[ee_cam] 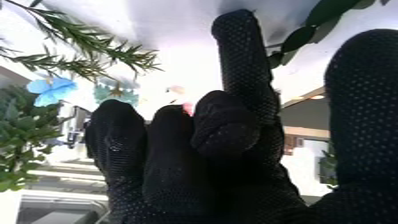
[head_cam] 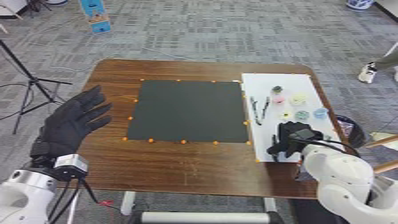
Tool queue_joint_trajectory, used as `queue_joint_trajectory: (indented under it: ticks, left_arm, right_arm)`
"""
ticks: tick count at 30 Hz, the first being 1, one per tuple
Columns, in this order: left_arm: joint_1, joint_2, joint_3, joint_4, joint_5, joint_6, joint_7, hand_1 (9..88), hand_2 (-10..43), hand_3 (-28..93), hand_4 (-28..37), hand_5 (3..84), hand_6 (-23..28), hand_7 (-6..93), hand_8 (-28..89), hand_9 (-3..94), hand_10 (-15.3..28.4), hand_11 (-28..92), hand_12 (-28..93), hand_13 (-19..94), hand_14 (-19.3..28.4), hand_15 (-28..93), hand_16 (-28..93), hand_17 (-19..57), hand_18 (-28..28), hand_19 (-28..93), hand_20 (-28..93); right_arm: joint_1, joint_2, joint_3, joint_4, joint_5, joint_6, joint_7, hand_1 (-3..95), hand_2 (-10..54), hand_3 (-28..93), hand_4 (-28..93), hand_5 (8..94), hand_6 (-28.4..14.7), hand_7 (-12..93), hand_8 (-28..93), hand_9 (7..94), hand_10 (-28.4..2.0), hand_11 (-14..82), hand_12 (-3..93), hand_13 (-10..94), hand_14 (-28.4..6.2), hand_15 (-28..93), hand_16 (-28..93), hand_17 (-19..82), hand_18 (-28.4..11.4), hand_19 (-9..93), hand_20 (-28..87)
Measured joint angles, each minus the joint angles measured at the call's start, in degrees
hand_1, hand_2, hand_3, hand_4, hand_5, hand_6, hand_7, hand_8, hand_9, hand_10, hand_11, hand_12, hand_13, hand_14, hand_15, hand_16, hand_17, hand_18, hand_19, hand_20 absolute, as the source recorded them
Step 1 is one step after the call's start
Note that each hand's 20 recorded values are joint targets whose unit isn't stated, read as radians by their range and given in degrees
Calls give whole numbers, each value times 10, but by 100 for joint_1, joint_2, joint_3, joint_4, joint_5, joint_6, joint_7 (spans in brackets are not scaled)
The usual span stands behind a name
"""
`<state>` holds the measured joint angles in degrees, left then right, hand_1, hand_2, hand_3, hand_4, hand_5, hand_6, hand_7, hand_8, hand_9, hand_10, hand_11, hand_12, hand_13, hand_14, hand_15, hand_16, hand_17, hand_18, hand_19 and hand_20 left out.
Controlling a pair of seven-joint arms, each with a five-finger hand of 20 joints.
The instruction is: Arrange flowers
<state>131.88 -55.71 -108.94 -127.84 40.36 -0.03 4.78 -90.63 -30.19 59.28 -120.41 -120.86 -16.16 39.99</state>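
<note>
A blue panel (head_cam: 95,16) stands on the floor beyond the table's far left; any writing on it is too small to read. The flowers lie on a white board (head_cam: 266,80) at the right of the brown table (head_cam: 200,172): a pink flower (head_cam: 278,99), a pale yellow flower (head_cam: 298,100) to its right, a blue flower (head_cam: 320,113) nearer and farther right, and beside it a pale blue-green flower (head_cam: 302,115). Left of them lie slim dark stems (head_cam: 255,110). The wrist view shows a sprig with narrow green needles (ee_cam: 80,42) and a stem with dark, rounded leaves (ee_cam: 302,37).

The right hand (head_cam: 293,131) is over the near part of the board, one finger straight, the others curled in, the thumb apart. The left hand (head_cam: 71,122) is at the table's left edge, fingers loosely extended and slightly apart. A black mat (head_cam: 191,110) with orange dots around it lies between the hands, farther back.
</note>
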Motion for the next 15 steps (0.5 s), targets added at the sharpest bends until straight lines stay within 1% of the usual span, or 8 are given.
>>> queue_joint_trajectory:
  ticks: [3,5,6,12,15]
  left_arm:
    - [0,0,2,0,-1,0,0,250,-70,701,-282,287,24,189,-97,261,111,185,163,223,140,252,18,-97,217,435,80]
    - [1,0,2,0,-3,0,1,250,-69,700,-282,286,24,190,-97,261,111,185,162,223,140,252,18,-97,217,435,80]
    - [2,0,2,0,-3,0,1,250,-69,701,-282,287,24,189,-97,261,110,184,162,223,140,252,18,-97,217,436,80]
    - [2,0,7,0,-4,0,-1,250,-68,700,-282,287,24,190,-98,260,110,184,163,223,139,253,18,-97,218,436,81]
    - [2,0,7,0,-6,0,-3,250,-68,701,-282,287,24,191,-97,261,110,185,163,224,140,253,18,-97,217,436,81]
  right_arm:
    - [82,-34,-80,59,-29,0,11,318,-95,729,-282,777,12,349,-117,823,-88,640,446,780,-87,868,474,478,-228,932,698]
    - [127,-48,-147,69,-83,0,25,363,-95,715,-282,773,11,351,38,825,-85,641,443,782,-84,867,472,479,-228,932,696]
    - [158,-53,-200,74,-123,0,32,388,-95,696,-282,775,11,355,78,827,-83,640,443,784,-83,866,472,479,-228,932,696]
    - [387,-155,-546,129,-368,-72,40,452,-95,629,-283,780,12,369,110,832,-79,640,446,789,-80,863,477,485,-226,932,692]
    - [450,-204,-624,121,-411,-128,31,464,-95,642,-283,780,15,389,116,838,-76,640,445,791,-78,863,478,488,-225,932,690]
